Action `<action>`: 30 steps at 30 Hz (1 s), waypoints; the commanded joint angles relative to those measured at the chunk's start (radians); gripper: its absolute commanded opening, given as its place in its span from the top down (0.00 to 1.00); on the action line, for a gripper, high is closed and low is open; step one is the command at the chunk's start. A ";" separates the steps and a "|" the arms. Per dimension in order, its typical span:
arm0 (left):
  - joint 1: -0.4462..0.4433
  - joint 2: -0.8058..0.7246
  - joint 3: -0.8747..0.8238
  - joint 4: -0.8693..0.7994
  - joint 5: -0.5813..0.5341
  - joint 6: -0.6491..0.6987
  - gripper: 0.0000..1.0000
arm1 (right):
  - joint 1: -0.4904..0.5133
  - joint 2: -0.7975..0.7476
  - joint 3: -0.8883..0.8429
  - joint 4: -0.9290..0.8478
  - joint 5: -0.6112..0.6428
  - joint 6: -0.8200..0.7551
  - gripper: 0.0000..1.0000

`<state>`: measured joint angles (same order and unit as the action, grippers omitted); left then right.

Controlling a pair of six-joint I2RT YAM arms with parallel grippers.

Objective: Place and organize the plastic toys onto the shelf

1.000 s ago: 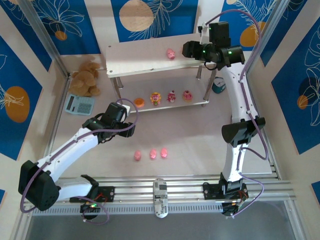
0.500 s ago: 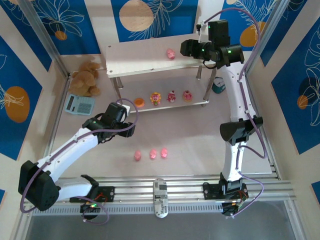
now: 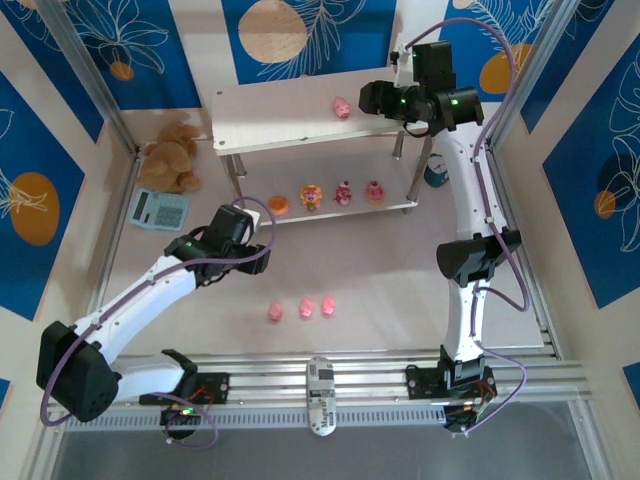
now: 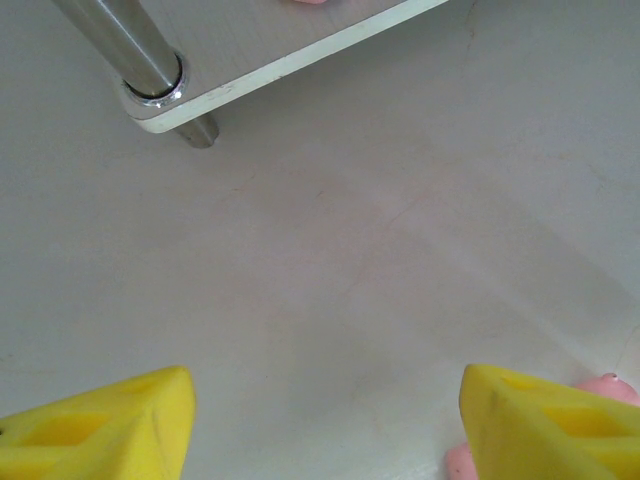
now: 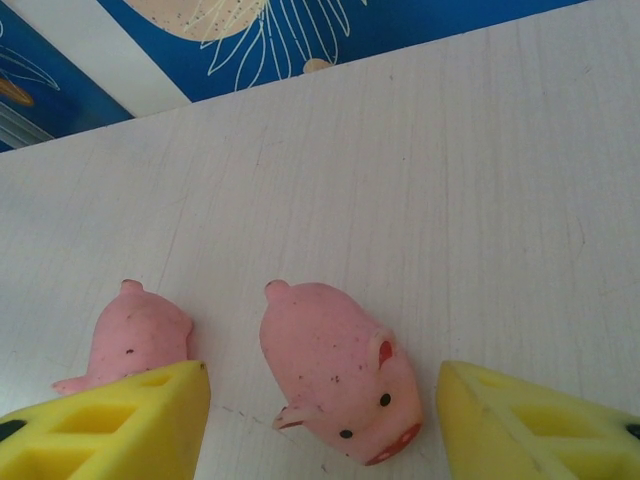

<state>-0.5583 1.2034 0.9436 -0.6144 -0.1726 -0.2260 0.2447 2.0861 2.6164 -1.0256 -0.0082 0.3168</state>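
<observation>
Hovering over the pale surface (image 4: 330,260), the left tool (image 4: 325,410) stands wide and empty, a small pink plastic toy (image 4: 606,384) showing past one yellow finger (image 4: 540,420). Farther off, on the top board of the beige two-tier shelf (image 5: 480,150), the right tool (image 5: 322,395) straddles a pink plastic piglet (image 5: 335,360), parted, touching nothing.

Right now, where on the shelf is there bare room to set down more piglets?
The top board is bare from its left end up to the two piglets by the right fingers. The lower board is crowded along its front: orange piece and two small figures and a cupcake in a row.
</observation>
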 commanded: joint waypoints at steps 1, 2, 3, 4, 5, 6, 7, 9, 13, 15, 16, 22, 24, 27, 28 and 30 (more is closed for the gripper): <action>0.014 -0.023 0.014 -0.015 0.001 0.017 0.30 | 0.012 0.011 0.035 -0.030 -0.027 -0.004 0.38; 0.014 -0.024 0.013 -0.014 0.001 0.017 0.30 | 0.013 0.010 0.035 -0.032 -0.031 -0.003 0.38; 0.014 -0.026 0.012 -0.015 0.001 0.016 0.30 | 0.015 0.007 0.035 -0.035 -0.033 -0.003 0.38; 0.014 -0.027 0.012 -0.013 0.001 0.017 0.30 | 0.017 0.004 0.035 -0.037 -0.036 -0.004 0.38; 0.014 -0.029 0.010 -0.014 0.001 0.017 0.30 | 0.018 0.002 0.034 -0.038 -0.040 -0.004 0.38; 0.014 -0.028 0.010 -0.015 -0.001 0.016 0.30 | 0.018 0.002 0.035 -0.040 -0.046 -0.005 0.38; 0.014 -0.030 0.010 -0.015 -0.001 0.016 0.30 | 0.018 0.002 0.035 -0.040 -0.054 -0.003 0.38; 0.014 -0.034 0.008 -0.015 -0.001 0.017 0.30 | 0.019 0.001 0.036 -0.045 -0.058 -0.002 0.38; 0.014 -0.043 0.003 -0.016 -0.002 0.014 0.30 | 0.025 -0.006 0.031 -0.053 -0.062 -0.001 0.38; 0.014 -0.047 0.001 -0.018 -0.005 0.014 0.30 | 0.030 -0.011 0.028 -0.056 -0.064 -0.005 0.38; 0.014 -0.048 0.001 -0.019 -0.005 0.016 0.30 | 0.033 -0.013 0.024 -0.059 -0.064 -0.007 0.38; 0.014 -0.054 -0.003 -0.019 -0.004 0.014 0.30 | 0.042 -0.041 -0.010 -0.058 -0.065 -0.009 0.38; 0.015 -0.057 -0.004 -0.019 -0.005 0.014 0.30 | 0.043 -0.053 -0.027 -0.056 -0.062 -0.010 0.38; 0.016 -0.059 -0.006 -0.019 -0.006 0.013 0.30 | 0.043 -0.072 -0.059 -0.040 -0.037 -0.012 0.38; 0.016 -0.060 -0.007 -0.018 -0.006 0.014 0.30 | 0.042 -0.077 -0.064 -0.035 -0.028 -0.012 0.38; 0.016 -0.062 -0.008 -0.019 -0.007 0.013 0.30 | 0.043 -0.080 -0.071 -0.034 -0.027 -0.012 0.38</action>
<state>-0.5575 1.1652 0.9432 -0.6151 -0.1734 -0.2260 0.2798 2.0441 2.5622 -1.0389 -0.0299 0.3088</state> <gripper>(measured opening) 0.699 0.623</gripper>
